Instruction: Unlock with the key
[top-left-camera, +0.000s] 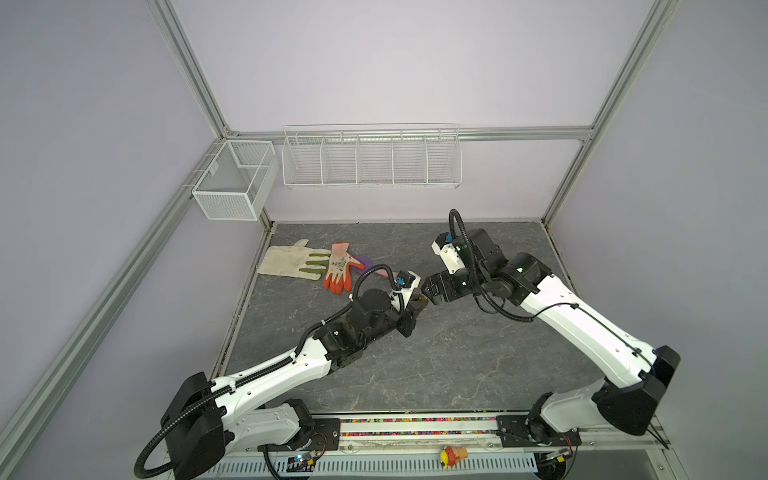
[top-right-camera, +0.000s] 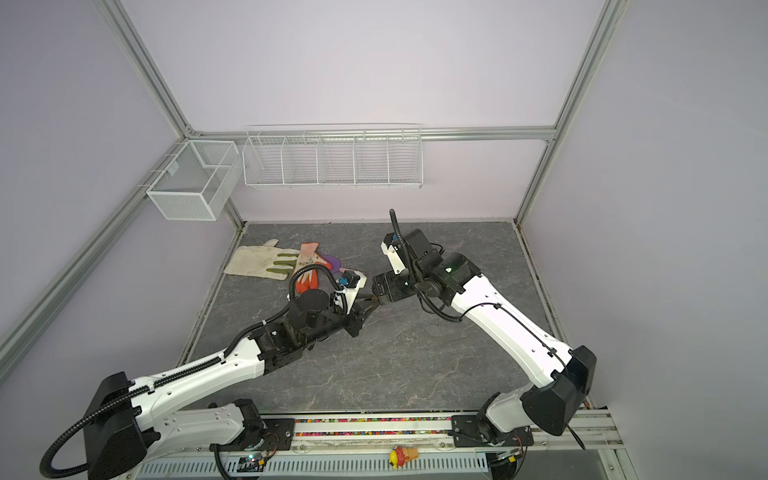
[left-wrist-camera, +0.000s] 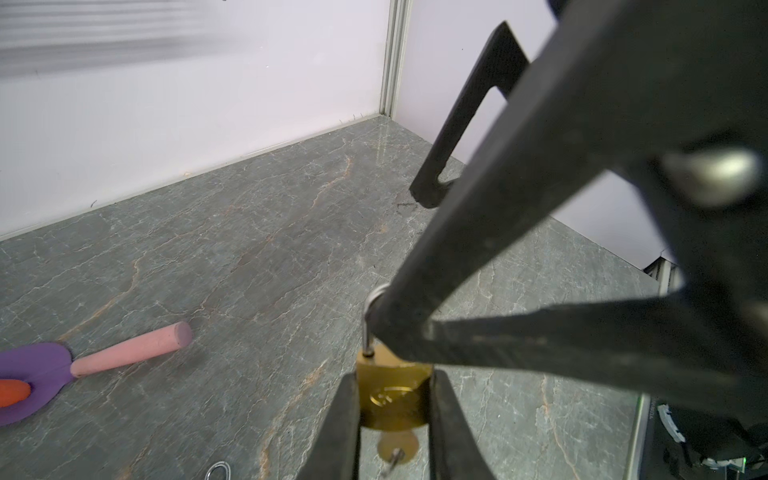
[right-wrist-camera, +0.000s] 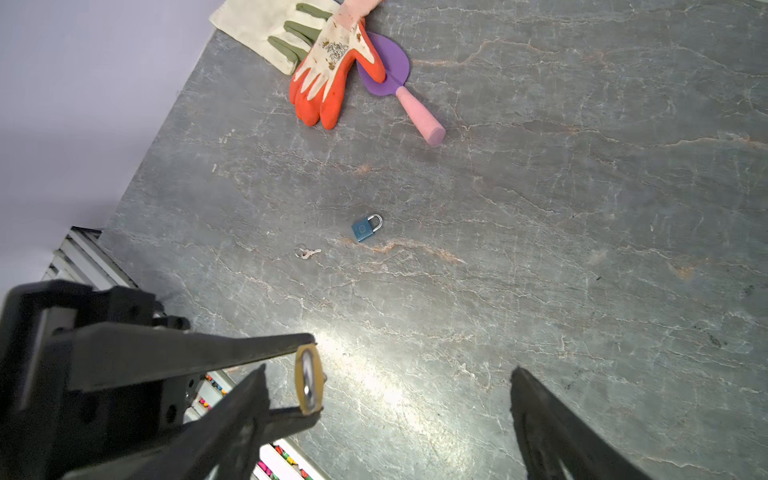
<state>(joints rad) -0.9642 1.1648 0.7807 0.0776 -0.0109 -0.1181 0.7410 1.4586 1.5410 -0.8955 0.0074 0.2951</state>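
One brass padlock (left-wrist-camera: 392, 399) is being gripped by the left gripper (left-wrist-camera: 395, 376), two gloves (top-left-camera: 291, 262) being left at its ten o'clock; the right gripper (right-wrist-camera: 388, 370) is being held open.

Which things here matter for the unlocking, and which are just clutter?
In use: brass padlock, inserted key, left gripper holding the padlock.
Lying about: blue padlock, loose key, orange glove, white glove, trowel.
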